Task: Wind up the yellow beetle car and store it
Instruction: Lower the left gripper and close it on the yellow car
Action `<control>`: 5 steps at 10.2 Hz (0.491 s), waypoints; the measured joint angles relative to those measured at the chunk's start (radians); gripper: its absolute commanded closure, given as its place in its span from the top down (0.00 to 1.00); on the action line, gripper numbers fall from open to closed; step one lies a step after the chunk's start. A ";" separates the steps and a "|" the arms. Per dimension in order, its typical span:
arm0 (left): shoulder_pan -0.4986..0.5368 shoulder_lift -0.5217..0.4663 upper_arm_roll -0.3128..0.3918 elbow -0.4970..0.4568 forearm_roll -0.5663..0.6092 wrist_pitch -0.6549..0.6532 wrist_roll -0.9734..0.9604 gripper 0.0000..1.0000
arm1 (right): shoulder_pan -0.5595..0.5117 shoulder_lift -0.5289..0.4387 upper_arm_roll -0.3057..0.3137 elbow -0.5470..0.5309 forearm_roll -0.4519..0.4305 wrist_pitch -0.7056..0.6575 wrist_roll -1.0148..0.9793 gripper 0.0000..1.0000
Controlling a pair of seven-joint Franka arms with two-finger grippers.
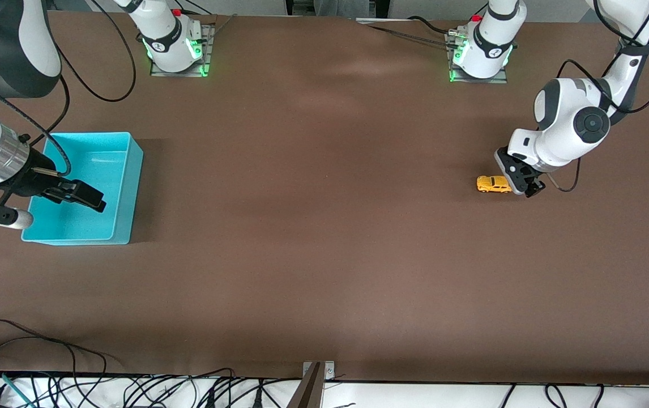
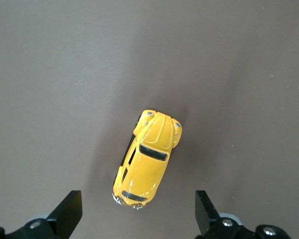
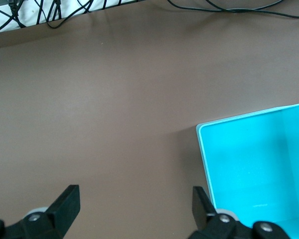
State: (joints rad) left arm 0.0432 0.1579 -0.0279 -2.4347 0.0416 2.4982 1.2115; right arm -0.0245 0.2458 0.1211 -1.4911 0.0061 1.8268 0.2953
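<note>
**Car on the surface, both jaws apart**

You see the yellow beetle car standing on its wheels on the brown surface, toward the left arm's end. The left gripper is low just beside it, jaws apart, holding nothing. The right gripper hangs high beside the turquoise bin, jaws apart too.

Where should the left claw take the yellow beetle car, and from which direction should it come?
Probably across its long flanks, coming straight down. The yellow beetle car stands on its wheels on the table, its rounded roof offering no flat hold. The open left claw, beside it, should move above it first.
</note>
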 measured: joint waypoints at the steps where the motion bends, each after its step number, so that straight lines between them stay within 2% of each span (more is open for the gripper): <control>1: -0.001 0.013 0.000 -0.001 0.001 0.020 0.066 1.00 | 0.000 0.000 0.000 0.000 0.000 0.000 0.000 1.00; 5: -0.021 0.080 -0.001 -0.002 0.001 0.097 0.243 0.99 | 0.000 0.000 0.000 0.000 0.001 0.001 0.000 1.00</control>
State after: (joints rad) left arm 0.0225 0.2378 -0.0287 -2.4369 0.0424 2.5953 1.4544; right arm -0.0244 0.2458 0.1214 -1.4910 0.0066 1.8275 0.2954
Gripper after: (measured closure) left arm 0.004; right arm 0.000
